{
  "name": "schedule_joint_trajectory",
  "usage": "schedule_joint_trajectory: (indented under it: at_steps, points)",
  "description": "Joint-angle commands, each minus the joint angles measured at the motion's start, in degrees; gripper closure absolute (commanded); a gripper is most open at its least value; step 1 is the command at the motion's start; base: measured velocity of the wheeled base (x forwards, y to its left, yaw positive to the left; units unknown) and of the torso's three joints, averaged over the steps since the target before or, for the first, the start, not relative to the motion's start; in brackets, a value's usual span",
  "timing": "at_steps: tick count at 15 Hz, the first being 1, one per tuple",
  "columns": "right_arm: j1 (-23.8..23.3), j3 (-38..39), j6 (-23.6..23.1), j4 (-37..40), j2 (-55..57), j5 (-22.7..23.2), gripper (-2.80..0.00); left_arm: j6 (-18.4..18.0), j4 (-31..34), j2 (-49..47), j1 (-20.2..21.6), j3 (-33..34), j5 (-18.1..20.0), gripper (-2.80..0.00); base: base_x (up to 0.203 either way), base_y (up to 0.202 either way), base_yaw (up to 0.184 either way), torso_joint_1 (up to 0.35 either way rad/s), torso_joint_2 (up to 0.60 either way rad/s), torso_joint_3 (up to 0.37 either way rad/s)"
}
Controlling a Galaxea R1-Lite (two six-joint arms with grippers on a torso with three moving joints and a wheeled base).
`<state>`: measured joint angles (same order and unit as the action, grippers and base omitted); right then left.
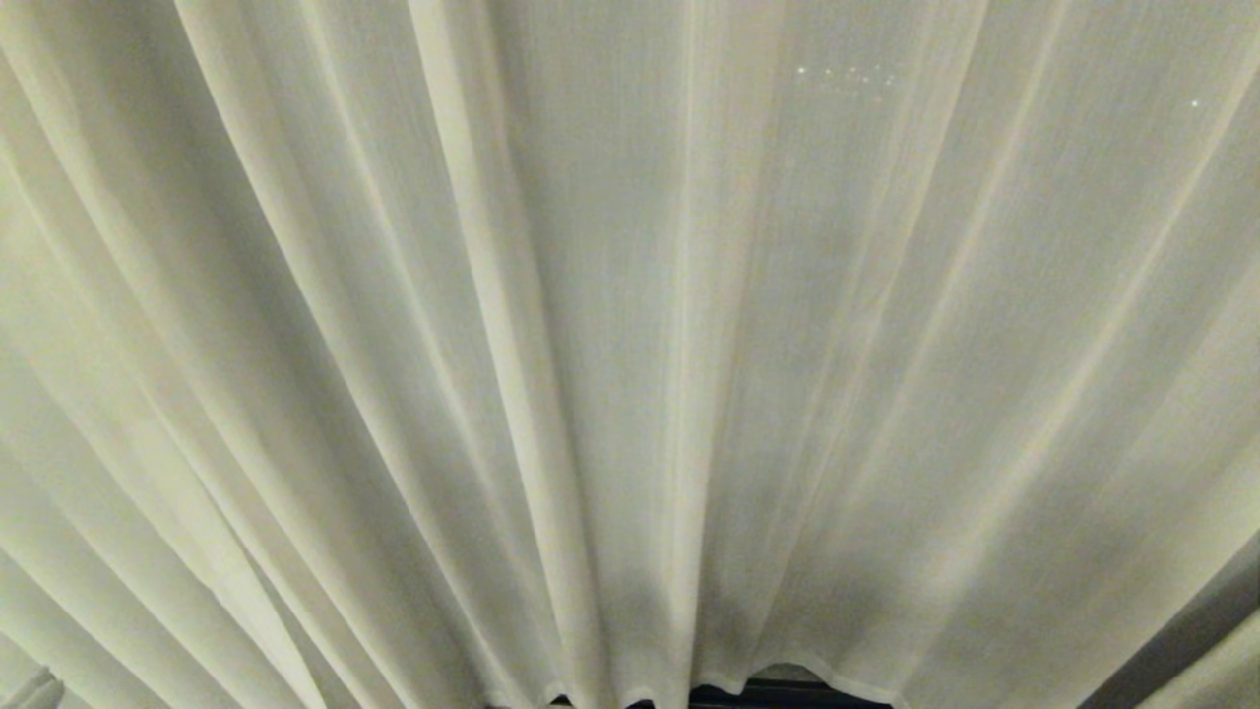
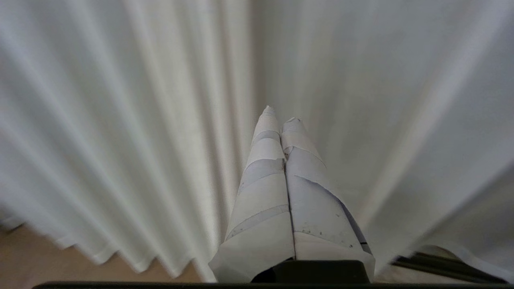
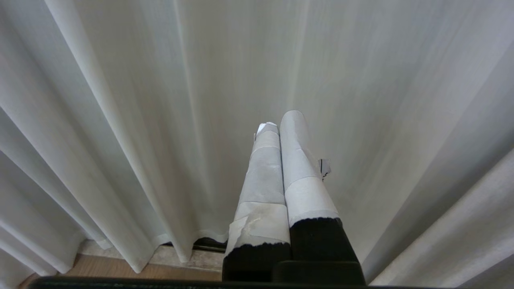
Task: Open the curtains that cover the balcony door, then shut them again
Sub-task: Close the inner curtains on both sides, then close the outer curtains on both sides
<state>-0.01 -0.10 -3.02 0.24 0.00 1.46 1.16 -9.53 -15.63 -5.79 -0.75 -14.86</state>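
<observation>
**Q:** What are you seeing on your end right now?

**Me:** Pretty much wall-to-wall curtains point(image 1: 630, 325). On the head cam the cream pleats fill the whole view, fanning out from the hem near the bottom. There's a tiny dark strip point(image 1: 787, 695) peeking out under the hem at bottom centre, can't say for sure what it is. The door itself is fully covered, I can't see any glass.

**Q:** And the grippers?

**Me:** Left gripper point(image 2: 280, 114) has its two taped fingers pressed together, nothing between them. It's pointing at the curtains point(image 2: 132, 132), tips close to the fabric, though I can't tell if they touch. That cam is blurry. Below the hem I see some tan floor point(image 2: 28, 257), plus a dark bar point(image 2: 441, 265) low on the other side.

Right gripper point(image 3: 281, 120) is the same deal: fingers together, empty, aimed at the curtains point(image 3: 140, 120). Hem hangs just above a pale sill point(image 3: 180, 257) with wood floor point(image 3: 132, 271) in front of it.

**Q:** Either arm visible from the head?

**Me:** Only a small pale thing point(image 1: 34, 689) in the bottom left corner, can't make out what it is.
</observation>
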Motion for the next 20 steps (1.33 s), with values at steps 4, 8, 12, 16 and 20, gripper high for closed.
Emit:
schedule_joint_trajectory:
  at_steps: [4,8,12,16,20]
  points:
    - [0.0,0.0,-0.1,0.0,0.1,0.0,0.0,-3.7,2.4,8.1,7.0,0.7,8.8,0.0,0.0,0.0,0.0,0.0,0.0,0.0]
    - [0.0,0.0,-0.1,0.0,0.0,0.0,0.0,-5.0,8.7,15.5,5.8,0.8,15.0,0.0,0.0,0.0,0.0,0.0,0.0,0.0]
    - [0.0,0.0,-0.1,0.0,0.0,0.0,0.0,-5.1,8.8,15.6,5.8,0.8,15.0,0.0,0.0,0.0,0.0,0.0,0.0,0.0]
    - [0.0,0.0,-0.1,0.0,0.0,0.0,0.0,-4.8,8.8,15.6,5.8,0.8,15.0,0.0,0.0,0.0,0.0,0.0,0.0,0.0]
    - [0.0,0.0,-0.1,0.0,0.0,0.0,0.0,-4.8,8.8,15.6,5.8,0.8,15.0,0.0,0.0,0.0,0.0,0.0,0.0,0.0]
